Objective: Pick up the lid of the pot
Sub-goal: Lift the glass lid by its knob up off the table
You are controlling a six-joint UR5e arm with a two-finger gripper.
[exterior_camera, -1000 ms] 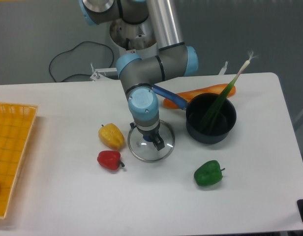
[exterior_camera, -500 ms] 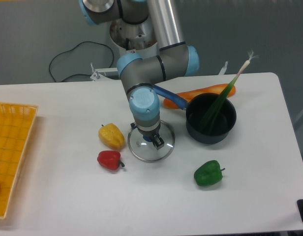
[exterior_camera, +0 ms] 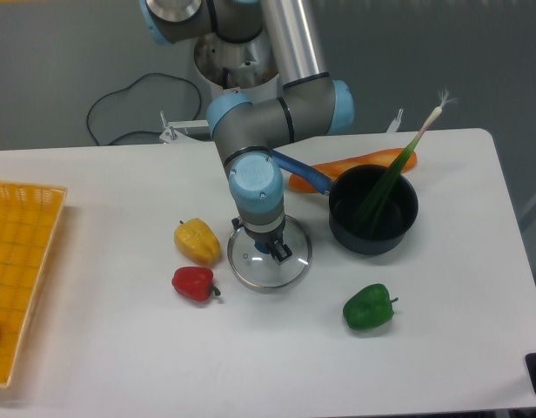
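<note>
My gripper [exterior_camera: 264, 245] reaches down from the top of the view to the middle of the table, pointing at the round pot lid [exterior_camera: 270, 277]. The lid is glass with a metal rim and lies flat, as far as I can tell. My two fingers stand on either side of its dark blue knob [exterior_camera: 262, 247] and look shut on it, though the gripper body partly hides the contact. The upper part of the lid is behind the gripper.
A black pot [exterior_camera: 371, 234] holding a leek [exterior_camera: 391, 174] stands right of the lid. Behind are a blue utensil [exterior_camera: 304, 171] and a carrot. Yellow [exterior_camera: 197, 242] and red [exterior_camera: 194, 283] peppers lie left, a green pepper [exterior_camera: 368, 307] lower right. A yellow crate [exterior_camera: 20, 261] borders the left.
My fingers have drawn closer together around the knob. The lid has shifted slightly to the right and toward the camera, while the arm has barely moved.
</note>
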